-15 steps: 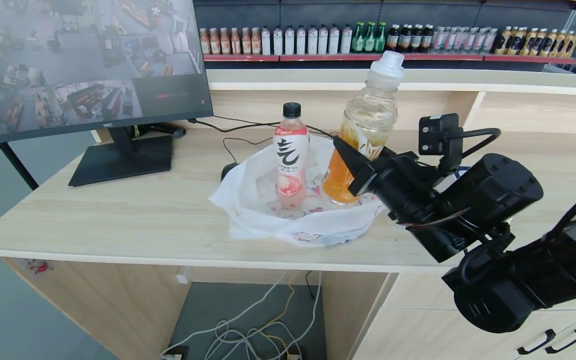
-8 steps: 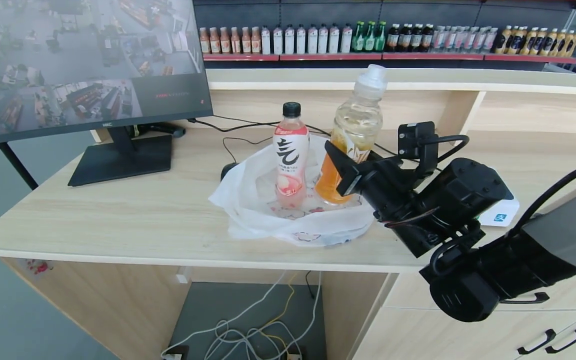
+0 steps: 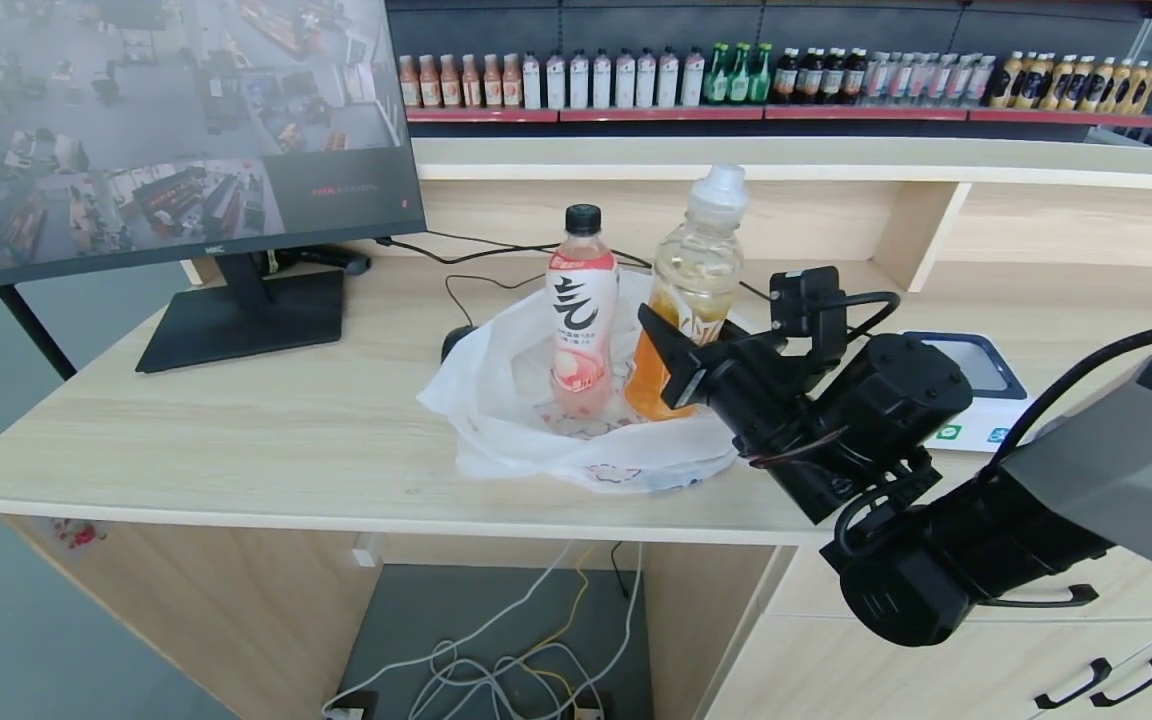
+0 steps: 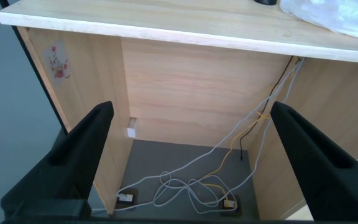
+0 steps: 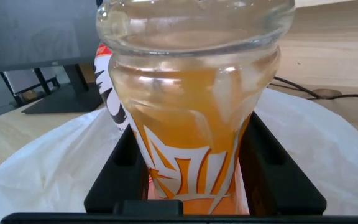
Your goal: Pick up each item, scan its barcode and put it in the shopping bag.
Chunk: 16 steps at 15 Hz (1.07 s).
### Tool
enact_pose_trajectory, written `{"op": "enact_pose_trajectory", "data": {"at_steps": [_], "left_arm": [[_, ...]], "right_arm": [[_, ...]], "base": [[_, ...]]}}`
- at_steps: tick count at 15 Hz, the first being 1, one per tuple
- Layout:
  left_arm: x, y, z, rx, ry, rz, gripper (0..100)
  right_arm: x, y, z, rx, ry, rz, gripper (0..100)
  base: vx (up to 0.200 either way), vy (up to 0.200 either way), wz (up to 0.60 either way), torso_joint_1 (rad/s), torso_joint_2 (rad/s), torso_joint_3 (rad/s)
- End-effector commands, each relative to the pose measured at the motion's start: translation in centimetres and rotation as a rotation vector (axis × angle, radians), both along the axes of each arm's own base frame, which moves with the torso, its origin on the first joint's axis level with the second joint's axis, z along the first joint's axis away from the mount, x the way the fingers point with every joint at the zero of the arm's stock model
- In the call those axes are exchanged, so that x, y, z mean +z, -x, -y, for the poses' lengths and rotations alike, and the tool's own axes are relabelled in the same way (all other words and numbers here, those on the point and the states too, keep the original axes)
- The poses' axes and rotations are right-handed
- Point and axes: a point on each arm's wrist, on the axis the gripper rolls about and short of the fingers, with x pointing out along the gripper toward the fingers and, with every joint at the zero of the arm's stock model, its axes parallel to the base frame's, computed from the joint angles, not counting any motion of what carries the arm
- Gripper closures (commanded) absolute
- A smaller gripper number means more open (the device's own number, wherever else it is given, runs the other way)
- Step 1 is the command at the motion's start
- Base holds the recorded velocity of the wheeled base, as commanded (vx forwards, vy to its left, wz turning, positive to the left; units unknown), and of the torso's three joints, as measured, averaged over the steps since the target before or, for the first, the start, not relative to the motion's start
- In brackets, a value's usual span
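Observation:
My right gripper (image 3: 671, 360) is shut on an orange drink bottle (image 3: 686, 290) with a white cap, holding it upright over the right side of the white shopping bag (image 3: 506, 420) on the counter. The right wrist view has the orange drink bottle (image 5: 194, 118) between the two black fingers (image 5: 114, 168), above the white shopping bag (image 5: 48, 162). A pink bottle with a black cap (image 3: 581, 310) stands upright inside the bag, just left of the held bottle. My left gripper (image 4: 188, 162) is open, low in front of the counter, with nothing between its fingers.
A monitor (image 3: 166, 130) on a black stand occupies the counter's left. A white barcode scanner (image 3: 976, 390) lies right of the bag. Cables (image 3: 496, 270) and a black mouse (image 3: 456, 340) sit behind the bag. Loose wires (image 4: 204, 180) lie on the floor under the counter.
My right gripper has carried the orange bottle down and to the left, lowering it toward the bag beside the pink bottle. The scanner has become uncovered on the right.

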Motion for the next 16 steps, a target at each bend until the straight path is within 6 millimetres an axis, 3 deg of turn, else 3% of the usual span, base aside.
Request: {"op": "enact_pose_trajectory", "data": {"at_steps": [1, 16], "left_arm": [[0.0, 0.0, 0.0, 0.0, 0.0, 0.0, 0], [0.0, 0.0, 0.0, 0.0, 0.0, 0.0, 0]], "right_arm": [[-0.4, 0.0, 0.0, 0.0, 0.009, -0.012, 100], [-3.7, -0.4, 0.0, 0.025, 0.115, -0.065, 100]], "base": [[0.0, 0.0, 0.0, 0.0, 0.0, 0.0], [0.0, 0.0, 0.0, 0.0, 0.0, 0.0]]}}
